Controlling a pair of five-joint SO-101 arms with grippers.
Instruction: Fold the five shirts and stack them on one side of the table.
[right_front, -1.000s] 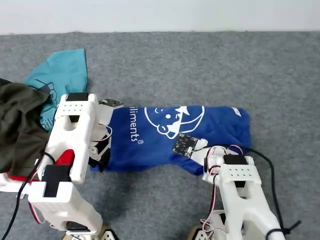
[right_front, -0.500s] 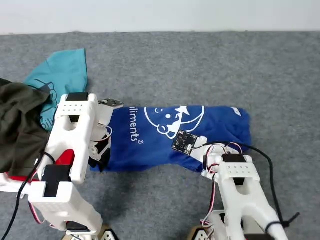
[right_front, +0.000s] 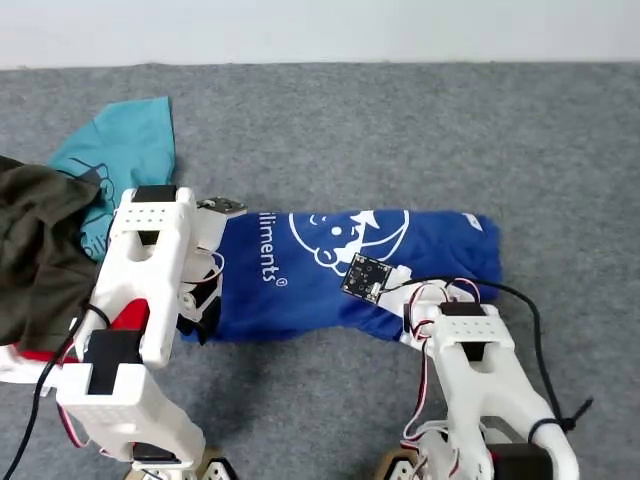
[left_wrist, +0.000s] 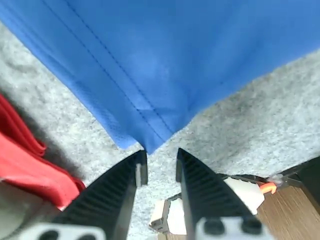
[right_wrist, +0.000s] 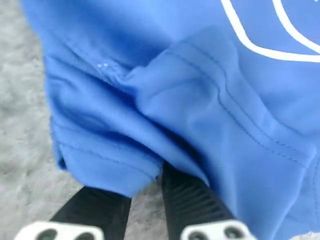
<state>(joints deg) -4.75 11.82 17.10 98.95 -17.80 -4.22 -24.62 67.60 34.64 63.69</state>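
Observation:
A blue shirt (right_front: 330, 270) with a white print lies flat across the middle of the grey table, folded into a long band. My left gripper (left_wrist: 160, 162) hovers just off its near left corner (left_wrist: 148, 145), open by a narrow gap with nothing between the fingers. In the high view the left arm (right_front: 150, 270) covers that end. My right gripper (right_wrist: 147, 182) is at the shirt's near right edge (right_front: 392, 328), shut on a bunched fold of blue cloth (right_wrist: 110, 165) that drapes over its fingertips.
A teal shirt (right_front: 130, 140) and a dark olive shirt (right_front: 35, 250) are heaped at the far left. Red cloth (left_wrist: 25, 165) lies beside the left gripper. A wooden table edge (left_wrist: 295, 210) shows near the arm bases. Bare grey carpet (right_front: 450, 130) spreads behind the blue shirt.
The right arm has shifted slightly left and forward along the shirt's near edge. The left arm and the shirt have barely moved.

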